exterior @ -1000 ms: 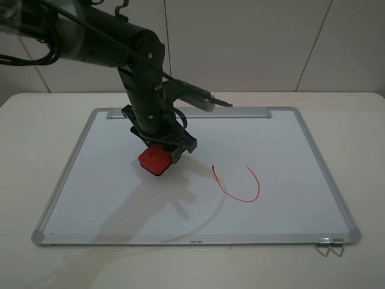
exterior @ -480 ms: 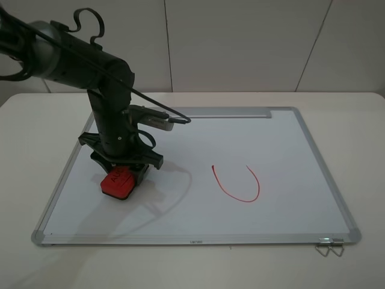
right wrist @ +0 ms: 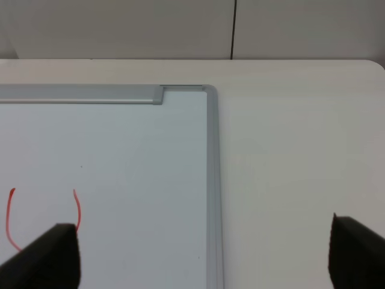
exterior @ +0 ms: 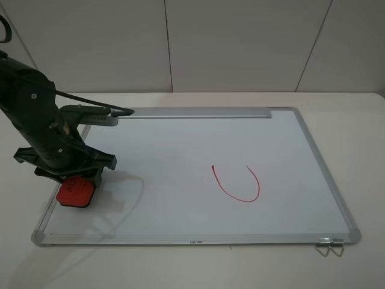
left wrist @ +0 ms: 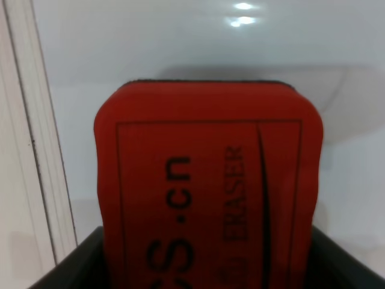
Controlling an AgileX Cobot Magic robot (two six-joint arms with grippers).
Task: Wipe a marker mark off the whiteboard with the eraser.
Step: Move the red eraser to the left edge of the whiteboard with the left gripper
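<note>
The whiteboard lies flat on the table, its silver tray strip on the far edge. No red "T" marker mark shows anywhere on it; only a red U-shaped curve is drawn right of centre. My left gripper is shut on the red eraser, holding it low over the board's near-left part, beside the left frame. The left wrist view is filled by the eraser with the frame alongside. My right gripper is open, facing the board's far-right corner from the near side, holding nothing.
Two wire binder clips lie at the board's near-right corner. A white table surrounds the board, with a pale wall behind it. The left arm's bulky dark body and cable lean over the board's left edge.
The left arm has swept the eraser from the board's centre-left area leftward and toward the near edge, ending beside the left frame. The U curve is unchanged.
</note>
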